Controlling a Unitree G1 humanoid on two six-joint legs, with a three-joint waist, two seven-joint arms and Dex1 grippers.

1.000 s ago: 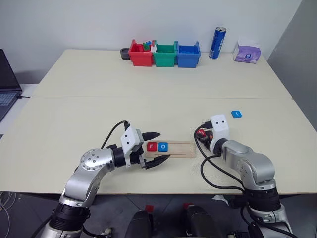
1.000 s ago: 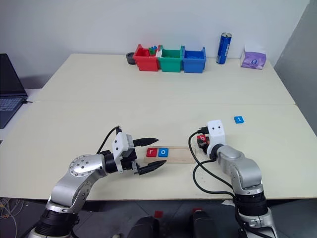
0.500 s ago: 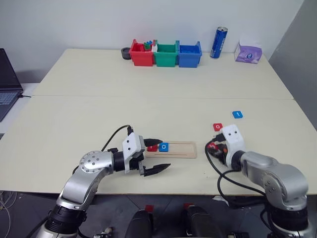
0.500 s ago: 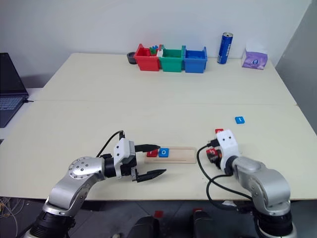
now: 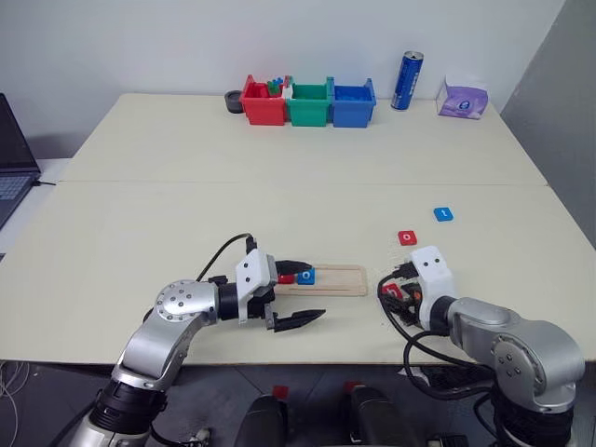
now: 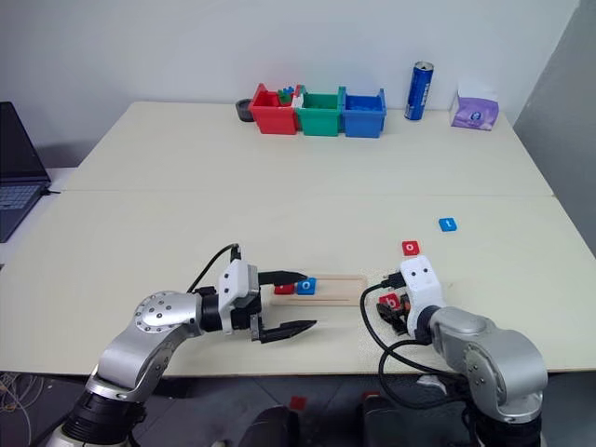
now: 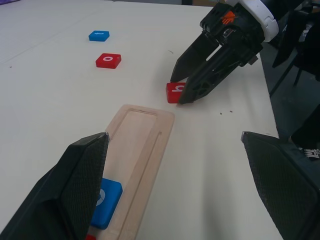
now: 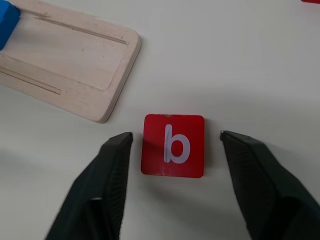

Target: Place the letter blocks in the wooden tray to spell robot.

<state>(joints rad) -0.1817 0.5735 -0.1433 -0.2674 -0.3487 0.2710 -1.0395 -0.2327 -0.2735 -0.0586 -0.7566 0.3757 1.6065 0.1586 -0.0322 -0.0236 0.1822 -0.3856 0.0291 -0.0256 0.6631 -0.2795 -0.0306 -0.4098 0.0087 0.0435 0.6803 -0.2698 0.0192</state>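
Right wrist view shows my right gripper with its two black fingers spread, one on each side of the flat red square tile marked with a white "b", neither finger touching it. That tile lies flat on the cream tabletop, just beside the free end of the long pale wooden tray, with a narrow strip of table between them.

Taking the tray as landmark: inside it, at the end nearest my left arm, sits a red tile whose letter I cannot read, and just beyond that a blue square tile with a white "o". The rest of the tray's recess is bare wood.

My left gripper hangs released at that filled end, fingers wide apart, one finger over the tray's edge near the red tile, the other over the table on the near side of the tray.

Past the tray's free end, farther out than the "b" tile, a red tile with a white "o" lies on the table, and farther still a blue tile with a white letter I cannot make out.
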